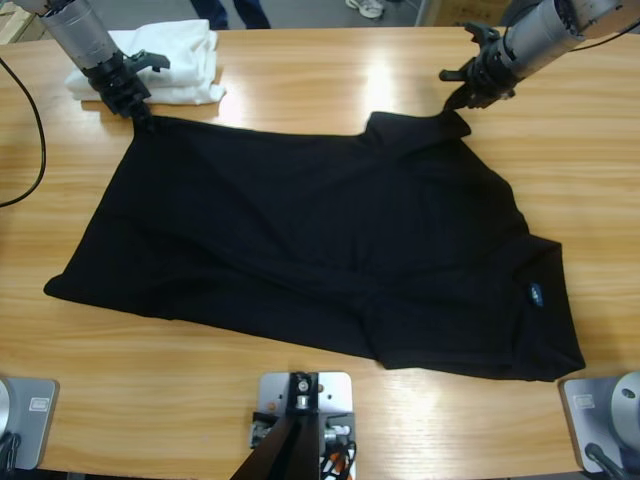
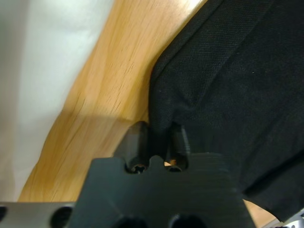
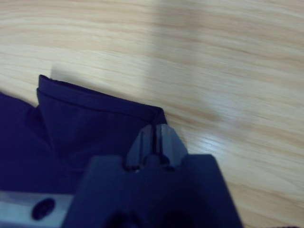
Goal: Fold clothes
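Left gripper [image 1: 139,112]: jaws closed on a corner of the black polo shirt [image 1: 320,260]; the left wrist view shows a pinch of black fabric [image 2: 164,128] between the two jaws. Just behind this gripper, touching or nearly touching it in the high view, lies a folded white garment pile [image 1: 170,62] on the wooden table [image 1: 330,80]; in the wrist view the white cloth [image 2: 42,71] sits beyond a strip of bare wood from the shirt corner.

Right gripper [image 1: 455,102]: jaws closed narrow on the hemmed corner of a sleeve [image 3: 95,118], fabric edge caught at the jaw tips. Bare wood [image 3: 213,71] beyond and beside the tips.

From both grippers the shirt spreads outward toward the near table edge, lying mostly flat with some wrinkles, the held corners at its far edge. Collar end lies well away from the right gripper, toward the near right; small blue neck tag [image 1: 537,293] visible there. Shoes and legs of a person [image 1: 240,10] show past the far table edge.
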`<move>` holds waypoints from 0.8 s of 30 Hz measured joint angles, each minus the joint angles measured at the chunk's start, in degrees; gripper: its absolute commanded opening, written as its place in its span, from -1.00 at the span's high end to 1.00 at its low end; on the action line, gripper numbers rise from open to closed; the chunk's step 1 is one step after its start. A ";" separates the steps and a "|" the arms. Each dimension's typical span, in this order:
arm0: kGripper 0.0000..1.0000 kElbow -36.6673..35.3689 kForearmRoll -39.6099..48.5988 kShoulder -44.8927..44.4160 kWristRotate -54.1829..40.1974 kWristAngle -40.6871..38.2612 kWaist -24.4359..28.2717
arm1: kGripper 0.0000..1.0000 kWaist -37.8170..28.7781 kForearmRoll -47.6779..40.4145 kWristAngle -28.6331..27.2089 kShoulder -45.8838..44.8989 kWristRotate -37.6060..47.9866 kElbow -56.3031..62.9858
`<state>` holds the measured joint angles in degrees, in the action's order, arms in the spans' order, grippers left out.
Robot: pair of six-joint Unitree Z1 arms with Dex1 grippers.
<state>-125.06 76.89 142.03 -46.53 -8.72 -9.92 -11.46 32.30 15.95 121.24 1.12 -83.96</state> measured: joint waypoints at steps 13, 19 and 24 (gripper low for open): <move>1.00 0.08 0.00 -0.03 3.29 0.28 -0.24 | 1.00 -0.05 1.09 0.01 -0.73 0.00 0.01; 1.00 4.82 0.00 -1.88 4.92 -0.97 -1.42 | 1.00 -4.03 4.27 0.76 -7.65 0.92 2.92; 1.00 9.82 -0.01 -4.93 6.92 -1.66 -4.25 | 1.00 -8.23 4.59 1.14 -14.50 3.89 9.33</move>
<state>-115.24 76.89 137.09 -39.61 -10.37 -14.17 -19.69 36.89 17.09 106.74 5.00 -74.63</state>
